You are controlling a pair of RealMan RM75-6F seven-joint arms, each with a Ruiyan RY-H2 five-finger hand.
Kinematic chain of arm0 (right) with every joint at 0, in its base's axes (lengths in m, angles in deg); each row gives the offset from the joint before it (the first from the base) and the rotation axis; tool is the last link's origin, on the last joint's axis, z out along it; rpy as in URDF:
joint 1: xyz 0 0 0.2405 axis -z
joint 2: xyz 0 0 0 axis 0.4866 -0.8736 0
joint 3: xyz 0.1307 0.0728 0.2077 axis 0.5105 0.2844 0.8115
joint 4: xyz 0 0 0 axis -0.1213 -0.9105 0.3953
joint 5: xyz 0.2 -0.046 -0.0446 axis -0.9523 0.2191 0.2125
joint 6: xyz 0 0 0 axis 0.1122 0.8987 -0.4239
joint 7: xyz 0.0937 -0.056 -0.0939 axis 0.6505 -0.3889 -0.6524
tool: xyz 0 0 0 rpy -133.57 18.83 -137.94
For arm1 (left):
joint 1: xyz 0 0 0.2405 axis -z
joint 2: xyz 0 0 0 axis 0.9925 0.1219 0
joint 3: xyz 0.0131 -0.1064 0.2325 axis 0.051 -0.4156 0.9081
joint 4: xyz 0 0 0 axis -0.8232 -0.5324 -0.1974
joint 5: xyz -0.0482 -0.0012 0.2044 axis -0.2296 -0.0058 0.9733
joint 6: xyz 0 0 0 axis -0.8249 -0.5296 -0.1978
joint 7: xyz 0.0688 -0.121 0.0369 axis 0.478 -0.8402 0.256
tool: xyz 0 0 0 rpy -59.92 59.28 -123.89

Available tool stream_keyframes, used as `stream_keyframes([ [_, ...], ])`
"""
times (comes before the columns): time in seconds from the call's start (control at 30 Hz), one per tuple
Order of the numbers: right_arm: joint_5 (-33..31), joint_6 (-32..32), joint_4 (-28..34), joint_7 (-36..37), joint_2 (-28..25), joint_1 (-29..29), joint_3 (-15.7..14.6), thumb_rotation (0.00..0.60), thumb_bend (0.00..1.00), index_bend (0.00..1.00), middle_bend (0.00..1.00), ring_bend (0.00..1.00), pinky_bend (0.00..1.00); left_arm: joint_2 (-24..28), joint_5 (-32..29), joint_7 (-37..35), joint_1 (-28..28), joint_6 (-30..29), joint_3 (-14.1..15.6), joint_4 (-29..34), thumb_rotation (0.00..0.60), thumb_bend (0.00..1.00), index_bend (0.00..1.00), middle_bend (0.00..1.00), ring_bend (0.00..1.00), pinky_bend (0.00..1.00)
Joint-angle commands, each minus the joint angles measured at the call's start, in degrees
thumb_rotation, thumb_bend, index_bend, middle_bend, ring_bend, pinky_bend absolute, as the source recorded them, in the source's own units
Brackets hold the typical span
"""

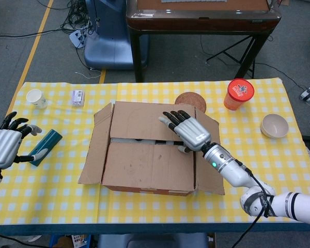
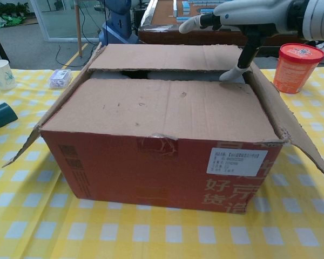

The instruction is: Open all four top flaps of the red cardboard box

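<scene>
Red cardboard box [image 2: 167, 162], right hand [image 1: 188, 130] over far flap [image 1: 144, 120], fingers spread

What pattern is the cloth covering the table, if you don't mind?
Yellow-and-white checked tablecloth; the head view shows it best.

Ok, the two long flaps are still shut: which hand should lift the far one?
The right hand. It hovers over the far flap with its thumb down at the gap between the flaps. The left hand sits open off the box, beside the teal object.
</scene>
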Motion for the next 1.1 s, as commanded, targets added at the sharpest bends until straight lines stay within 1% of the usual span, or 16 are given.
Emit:
stream_keyframes([
  [0.03,-2.0,0.0,-1.6,-1.3,1.0,-1.4,0.1,0.600,0.17,0.00,0.00,0.00,0.07,0.0,0.2,-0.4,-0.3,-0.1,0.0,-0.3,0.353,0.23,0.43,0.42,0.19,0.00],
  [0.2,-5.2,-0.4,-4.0,-1.7,2.2,-3.2,0.3,0.600,0.17,0.00,0.00,0.00,0.07,0.0,0.5,-1.1,-0.6,-0.1,0.0,-0.7,0.357,0.23,0.43,0.42,0.19,0.00],
  [0.4,-7.2,-0.9,-5.7,-1.4,3.2,-4.6,0.0,0.600,0.17,0.00,0.00,0.00,0.07,-0.2,0.8,-1.6,-0.9,-0.1,-0.1,-1.2,0.352,0.23,0.43,0.41,0.19,0.00],
  [0.63,-7.4,-0.7,-4.8,-1.0,2.3,-4.9,-1.1,0.600,0.17,0.00,0.00,0.00,0.07,-0.5,1.2,-2.3,-1.2,0.1,0.0,-1.8,0.354,0.23,0.43,0.41,0.19,0.00],
  [0.9,-8.4,-0.6,-5.0,-1.5,2.9,-5.7,-2.2,0.600,0.17,0.00,0.00,0.00,0.07,-0.7,1.8,-2.8,-1.5,0.2,0.0,-2.2,0.353,0.23,0.43,0.41,0.19,0.00],
  [1.1,-7.4,0.3,-3.5,-0.7,2.4,-5.3,-2.9,0.600,0.17,0.00,0.00,0.00,0.07,-0.9,1.9,-3.5,-1.8,0.3,0.1,-3.0,0.354,0.23,0.43,0.41,0.19,0.00],
])
